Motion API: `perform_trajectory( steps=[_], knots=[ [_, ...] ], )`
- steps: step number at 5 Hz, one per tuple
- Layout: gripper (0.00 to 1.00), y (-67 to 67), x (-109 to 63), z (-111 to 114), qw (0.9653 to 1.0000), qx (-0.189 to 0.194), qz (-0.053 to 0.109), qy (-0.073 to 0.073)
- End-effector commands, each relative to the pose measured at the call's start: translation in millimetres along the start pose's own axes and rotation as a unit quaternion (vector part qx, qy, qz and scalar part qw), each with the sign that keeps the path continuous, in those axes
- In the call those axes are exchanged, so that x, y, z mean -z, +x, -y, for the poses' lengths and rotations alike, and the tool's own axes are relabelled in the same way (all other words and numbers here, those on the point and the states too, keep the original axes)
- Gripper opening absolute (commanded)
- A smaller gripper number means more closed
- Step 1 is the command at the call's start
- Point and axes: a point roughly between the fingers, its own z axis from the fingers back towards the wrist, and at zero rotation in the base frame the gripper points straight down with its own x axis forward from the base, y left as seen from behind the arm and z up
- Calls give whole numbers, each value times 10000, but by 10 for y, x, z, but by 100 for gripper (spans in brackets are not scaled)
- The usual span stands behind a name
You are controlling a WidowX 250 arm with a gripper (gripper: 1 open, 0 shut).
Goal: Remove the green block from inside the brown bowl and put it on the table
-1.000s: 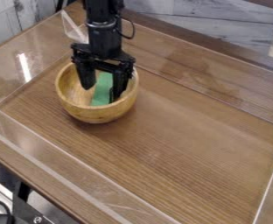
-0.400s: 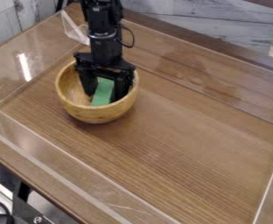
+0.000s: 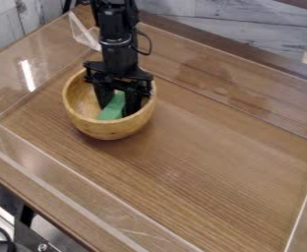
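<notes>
The brown bowl [image 3: 103, 126] stands on the table [image 3: 209, 162] at the upper left. Inside it lies the green block [image 3: 111, 108], leaning against the bowl's inner side. My gripper [image 3: 118, 100] reaches straight down into the bowl from the black arm above. Its two dark fingers [image 3: 101, 93] are pressed to either side of the block, so it is shut on the block. The block's upper part is hidden between the fingers.
Low clear acrylic walls [image 3: 78, 197] run along the table's edges. A pale marbled surface [image 3: 268, 30] lies beyond the far wall. Bare wood-grain tabletop stretches to the right of and in front of the bowl.
The fingers stood wide apart around the block a second ago and have now closed onto it. The arm has stayed over the bowl.
</notes>
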Motion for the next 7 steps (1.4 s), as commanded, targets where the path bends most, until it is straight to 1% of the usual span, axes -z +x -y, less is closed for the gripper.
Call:
perform_trajectory(
  steps=[1,4,7],
  knots=[
    [0,17,-162,29,9999,15,130,5],
    [0,-58,-201,127,9999,25,-83,-102],
    [0,-117,-215,234,9994,50,-262,-205]
  ],
)
